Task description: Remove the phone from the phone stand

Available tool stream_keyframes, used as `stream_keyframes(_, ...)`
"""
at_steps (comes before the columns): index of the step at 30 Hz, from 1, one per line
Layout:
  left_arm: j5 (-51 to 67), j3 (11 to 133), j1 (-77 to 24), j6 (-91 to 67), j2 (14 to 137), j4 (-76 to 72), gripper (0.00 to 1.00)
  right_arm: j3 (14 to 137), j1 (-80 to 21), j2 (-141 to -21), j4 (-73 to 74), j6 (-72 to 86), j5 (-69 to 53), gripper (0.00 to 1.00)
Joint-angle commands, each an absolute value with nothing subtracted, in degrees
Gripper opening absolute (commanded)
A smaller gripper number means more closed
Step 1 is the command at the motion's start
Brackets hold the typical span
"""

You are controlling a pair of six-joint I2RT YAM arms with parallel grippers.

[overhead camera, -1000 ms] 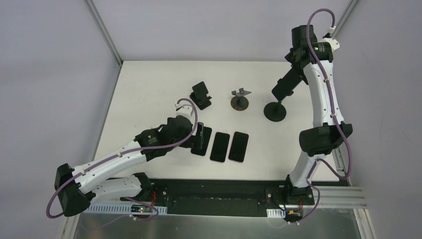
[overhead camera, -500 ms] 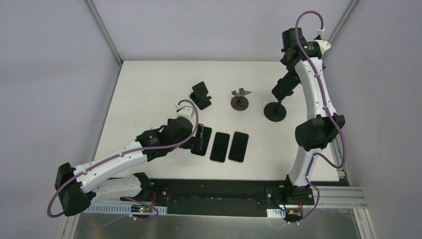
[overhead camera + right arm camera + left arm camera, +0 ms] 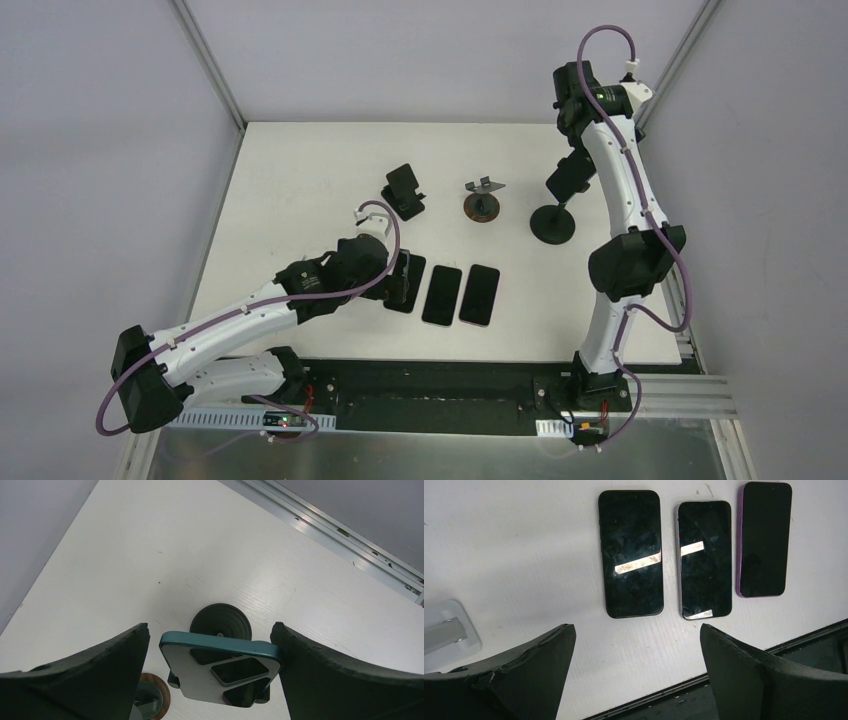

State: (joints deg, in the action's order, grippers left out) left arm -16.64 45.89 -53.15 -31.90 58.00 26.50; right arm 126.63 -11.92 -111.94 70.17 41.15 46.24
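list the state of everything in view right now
teal-edged phone, propped tilted in its stand, not yet removed
round black stand, holding the teal-edged phone
row of three phones, lying flat, screens up
folding black stand, empty
wood-based stand, empty
left tool, open, holding nothing
right tool, open, one finger either side of the teal-edged phone

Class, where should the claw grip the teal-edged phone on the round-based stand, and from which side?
Probably its two side edges near the top, from above: the phone leans with its upper end free, while the stand holds its lower end.
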Motion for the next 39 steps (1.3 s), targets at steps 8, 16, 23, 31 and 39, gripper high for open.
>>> stream_keyframes(8,-15.21,45.01,-52.6,-31.37,57.92,26.63,0.99,126.2,-13.26,-112.45,69.87,40.83,48.95,0.85)
stream_keyframes(16,-15.51,44.77,-52.65,-32.04,57.52,26.63,0.99,121.11,-14.96,-108.94,62.03,33.33,48.75,0.48)
stream_keyframes(23,-16.48,44.72,-52.58,-33.6,55.95,26.54,0.99,109.94,-15.12,-99.6,49.66,21.54,40.42,0.2)
stream_keyframes(31,-16.89,46.77,-52.65,-31.02,54.38,26.54,0.99,101.5,-15.14,-88.7,44.2,10.7,24.03,0.0)
stream_keyframes(39,-15.12,50.01,-52.59,-25.41,52.91,25.75,0.99,97.74,-15.14,-81.41,44.08,3.42,11.3,0.0)
